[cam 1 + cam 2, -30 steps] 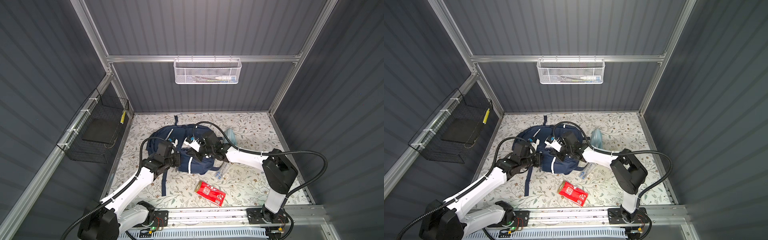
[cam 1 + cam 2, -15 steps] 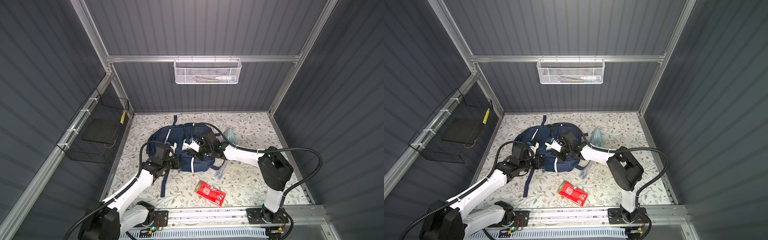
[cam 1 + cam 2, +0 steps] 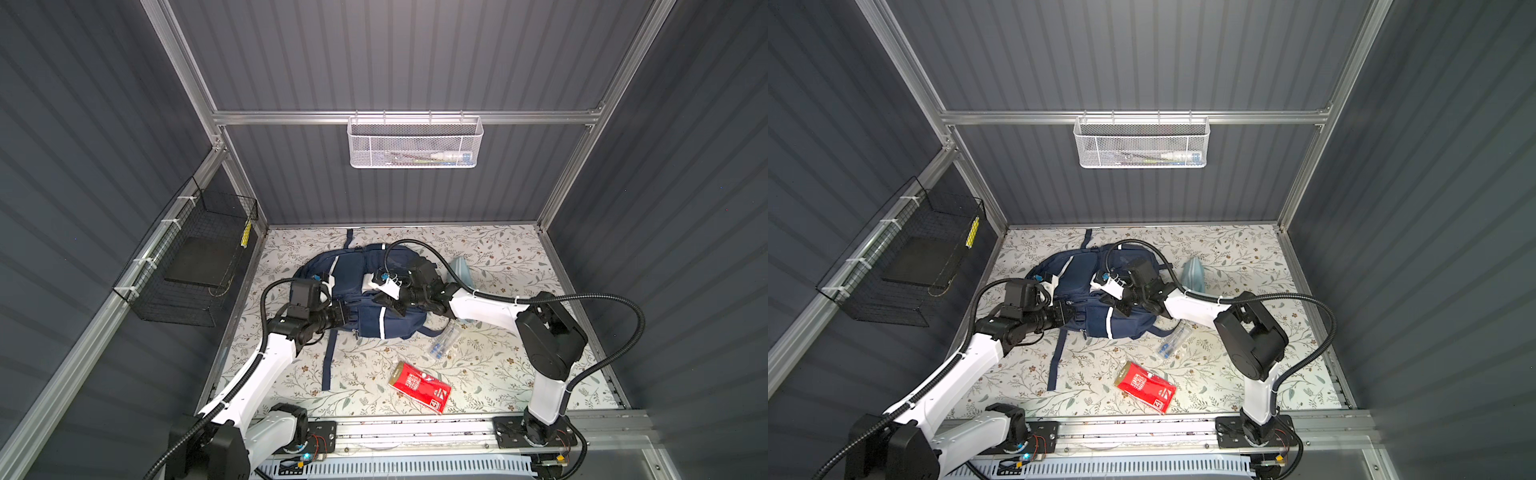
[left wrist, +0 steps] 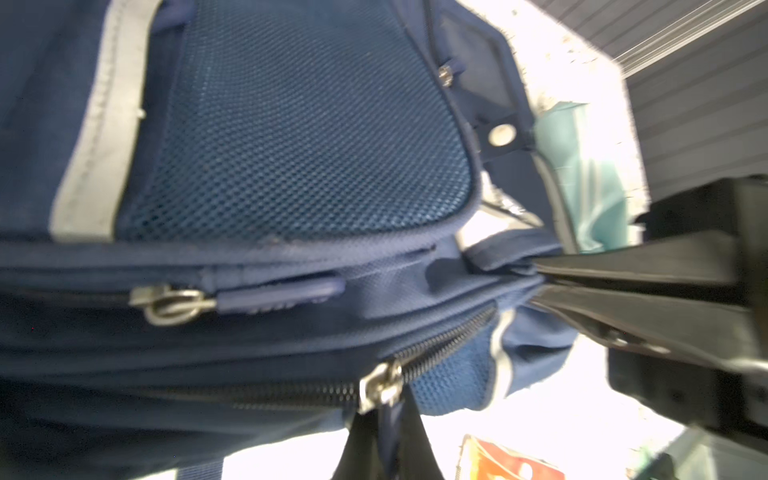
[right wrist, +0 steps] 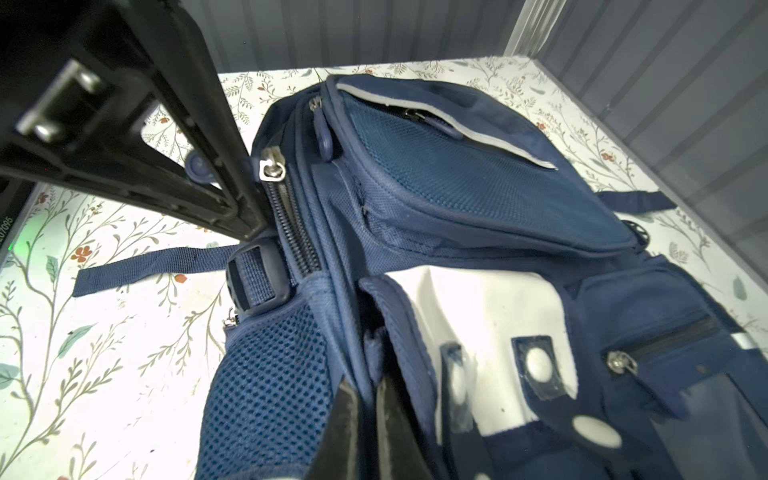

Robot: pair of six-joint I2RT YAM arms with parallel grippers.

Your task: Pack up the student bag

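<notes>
Apparently left hand pinches a zip pull on the student bag; right hand clamps its fabric.

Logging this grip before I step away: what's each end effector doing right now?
Left end effector: closed on the zipper pull of the student bag.
Right end effector: closed, pinching the student bag's fabric.

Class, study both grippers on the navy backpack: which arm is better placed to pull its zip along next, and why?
Left. The left gripper is shut on the zip pull of the student bag, so it probably need only draw back. The right gripper pinches bag fabric, likely bracing it.
</notes>
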